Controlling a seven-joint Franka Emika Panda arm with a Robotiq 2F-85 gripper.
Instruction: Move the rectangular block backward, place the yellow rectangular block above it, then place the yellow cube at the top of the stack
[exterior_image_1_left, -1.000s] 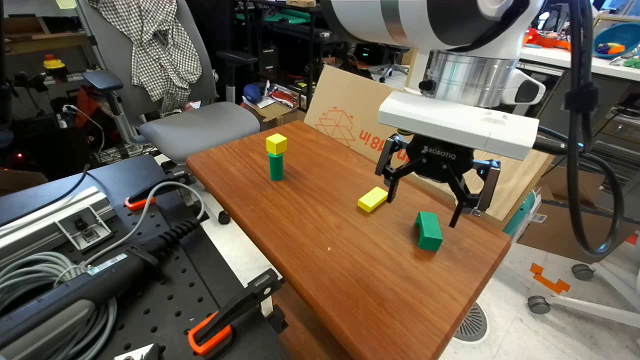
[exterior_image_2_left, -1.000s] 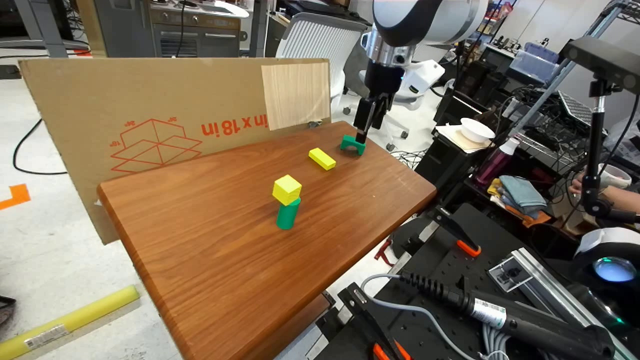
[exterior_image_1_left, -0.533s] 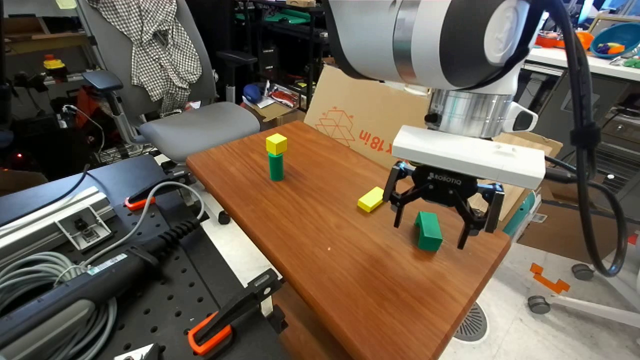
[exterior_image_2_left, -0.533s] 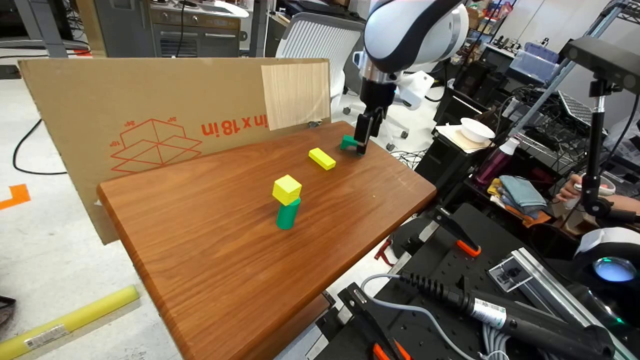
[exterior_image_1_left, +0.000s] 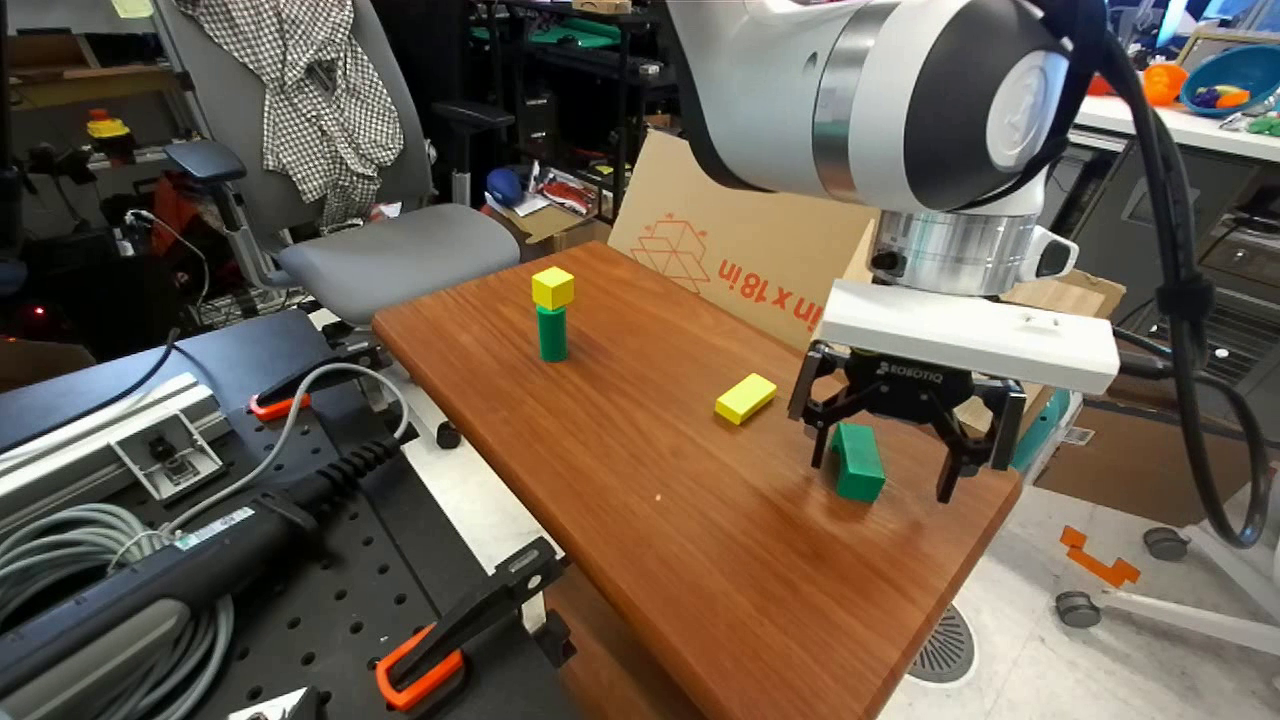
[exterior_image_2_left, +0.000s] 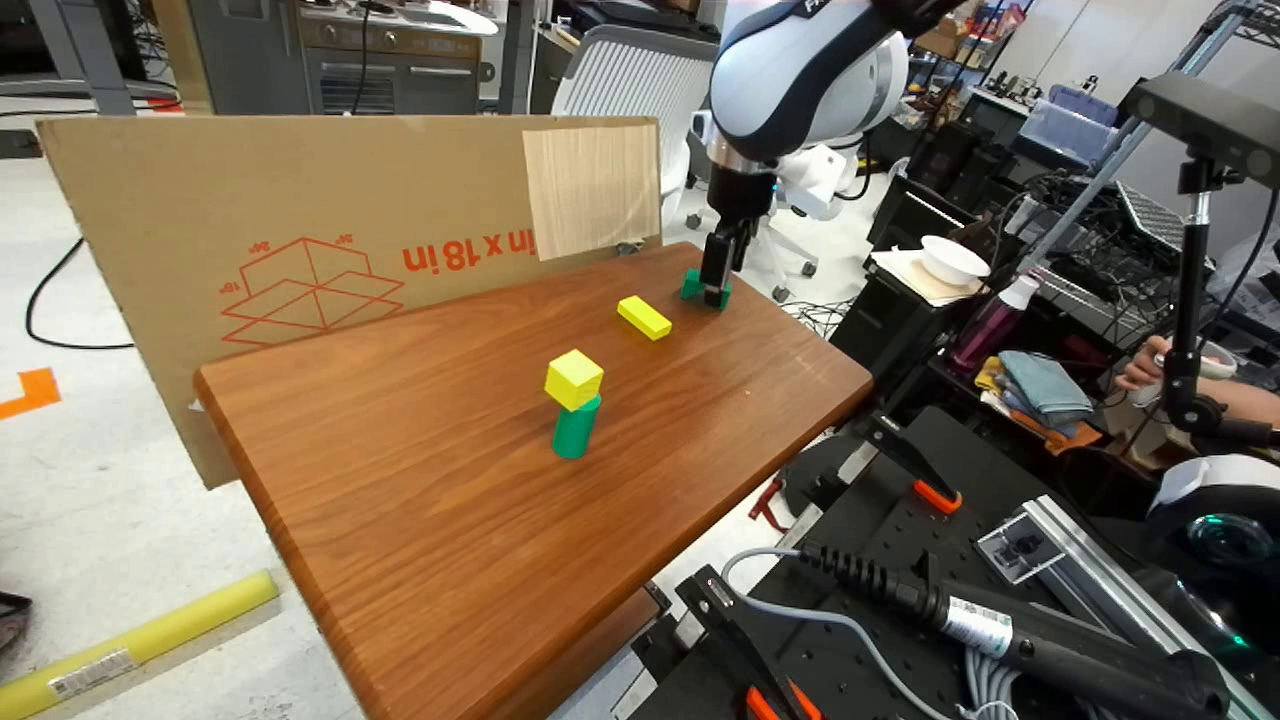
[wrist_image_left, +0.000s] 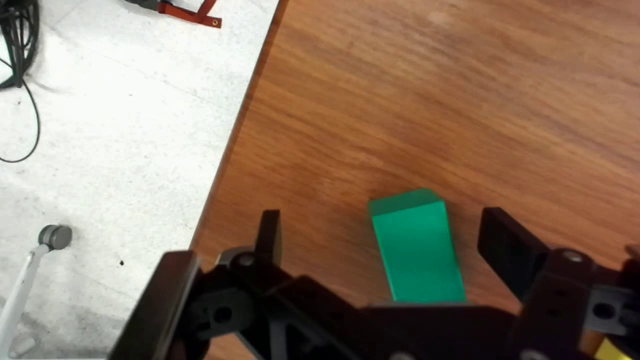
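The green rectangular block (exterior_image_1_left: 860, 468) lies on the wooden table and has an arched cut-out on one side. It is partly hidden by the gripper in an exterior view (exterior_image_2_left: 692, 284); it also shows in the wrist view (wrist_image_left: 417, 250). My gripper (exterior_image_1_left: 880, 478) is open and low, with one finger on each side of this block and gaps on both sides in the wrist view (wrist_image_left: 381, 215). The yellow rectangular block (exterior_image_1_left: 746, 398) lies flat on the table nearby, also in an exterior view (exterior_image_2_left: 645, 317). The yellow cube (exterior_image_1_left: 553, 287) sits on an upright green cylinder (exterior_image_1_left: 552, 336).
The wooden table (exterior_image_1_left: 640, 540) has its edge near the green block (wrist_image_left: 235, 135). A cardboard sheet (exterior_image_2_left: 400, 200) stands along one long side of the table. A black bench with clamps and a cable (exterior_image_1_left: 330, 560) stands along the opposite side.
My gripper has come down and shifted, with its open fingers now on either side of the green rectangular block. The blocks, cube and cylinder have not moved.
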